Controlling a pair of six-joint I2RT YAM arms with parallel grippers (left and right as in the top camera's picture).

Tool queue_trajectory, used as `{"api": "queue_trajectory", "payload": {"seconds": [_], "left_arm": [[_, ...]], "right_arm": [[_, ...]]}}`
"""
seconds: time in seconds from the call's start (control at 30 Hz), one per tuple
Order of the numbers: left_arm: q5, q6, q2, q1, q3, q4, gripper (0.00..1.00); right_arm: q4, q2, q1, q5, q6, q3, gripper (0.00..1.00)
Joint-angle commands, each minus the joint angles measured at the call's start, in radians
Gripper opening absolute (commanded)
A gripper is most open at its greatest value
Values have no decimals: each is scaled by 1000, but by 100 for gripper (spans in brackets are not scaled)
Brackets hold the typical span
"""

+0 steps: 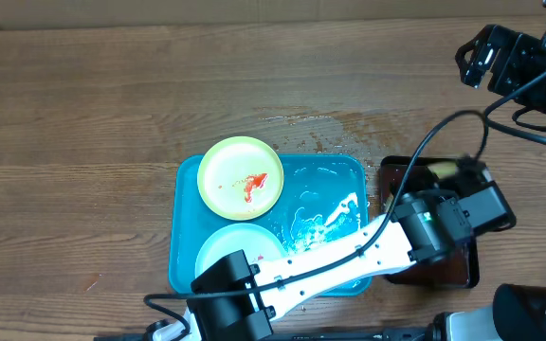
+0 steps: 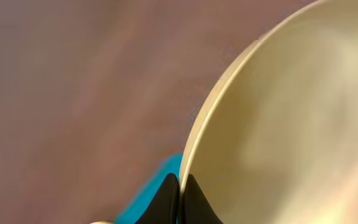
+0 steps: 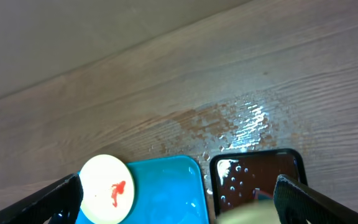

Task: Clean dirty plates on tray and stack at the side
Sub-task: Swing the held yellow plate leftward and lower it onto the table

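Left jaws pinch a pale plate (image 2: pixel 291 112) over the black tray (image 3: pixel 253 177).
Right jaws spread, far right; a smeared plate (image 1: pixel 241 178) lies on the blue tray (image 1: pixel 335 175).

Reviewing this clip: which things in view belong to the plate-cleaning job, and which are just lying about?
Job: smeared yellow-green plate; pale plate beside it; third plate, pinched by the left gripper; turquoise tray; black tray.
Lying about: wet patch on the table.
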Motion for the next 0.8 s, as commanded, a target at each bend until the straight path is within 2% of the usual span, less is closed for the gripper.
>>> {"api": "queue_trajectory", "payload": {"seconds": [0.0,0.1,0.23,0.33,0.43,0.57,0.77], "left_arm": [[-415,-14,2,26,40,13,4],[-109,10,-5,38,71,-45,4],[434,-155,-25,98,119,-110,4],[738,-270,-33,185,119,-110,5],[816,-351,-33,274,110,-134,5],[828,-422,-33,392,110,-208,5],[906,-466,-40,563,109,-288,5]], "right_arm": [[2,4,-3,-2,-5,21,100],[-2,5,-3,-2,-5,20,100],[-19,10,-3,-1,-5,20,100],[-29,16,-3,-1,-5,20,100],[-36,24,-3,-1,-5,20,100],[-40,33,-3,-2,-5,20,100],[-40,35,-3,-2,-5,20,100]]}}
